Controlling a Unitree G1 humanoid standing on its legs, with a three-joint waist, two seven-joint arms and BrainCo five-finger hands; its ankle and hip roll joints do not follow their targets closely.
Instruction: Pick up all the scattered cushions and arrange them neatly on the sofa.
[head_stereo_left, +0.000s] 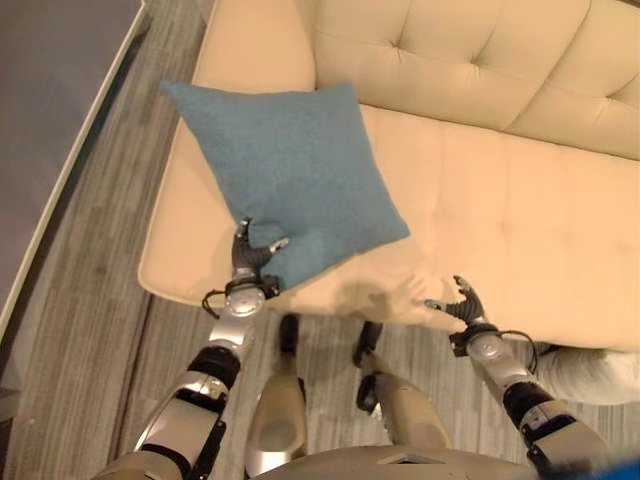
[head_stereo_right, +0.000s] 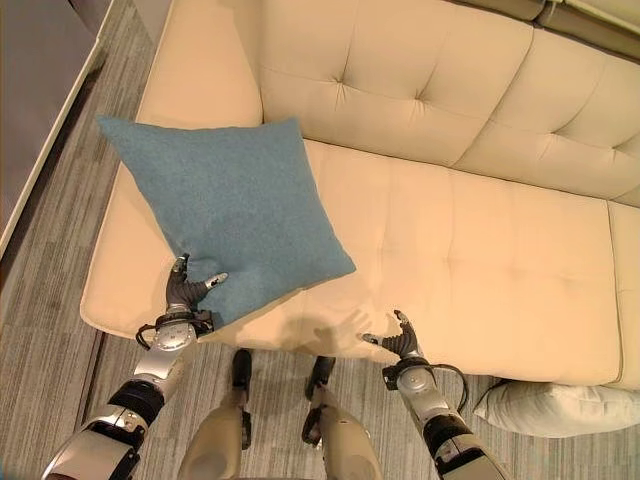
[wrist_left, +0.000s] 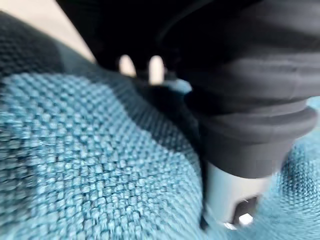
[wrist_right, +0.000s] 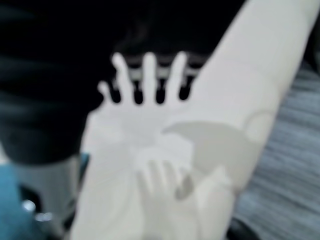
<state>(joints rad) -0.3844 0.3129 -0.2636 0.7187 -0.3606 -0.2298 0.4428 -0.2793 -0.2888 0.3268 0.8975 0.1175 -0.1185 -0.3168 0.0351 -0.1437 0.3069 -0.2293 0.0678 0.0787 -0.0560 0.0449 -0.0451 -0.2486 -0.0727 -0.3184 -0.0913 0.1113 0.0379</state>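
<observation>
Fingers of left hand (head_stereo_right: 186, 290) under blue cushion (head_stereo_right: 225, 205)

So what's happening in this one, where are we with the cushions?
The robot stands at a cream sofa. Its left hand is closing on the near corner of a blue cushion that lies on the seat by the armrest, tilted like a diamond. Its right hand hovers open over the seat's front edge, holding nothing. A white cushion lies on the floor by the sofa's front, near the right arm, not yet picked up.
</observation>
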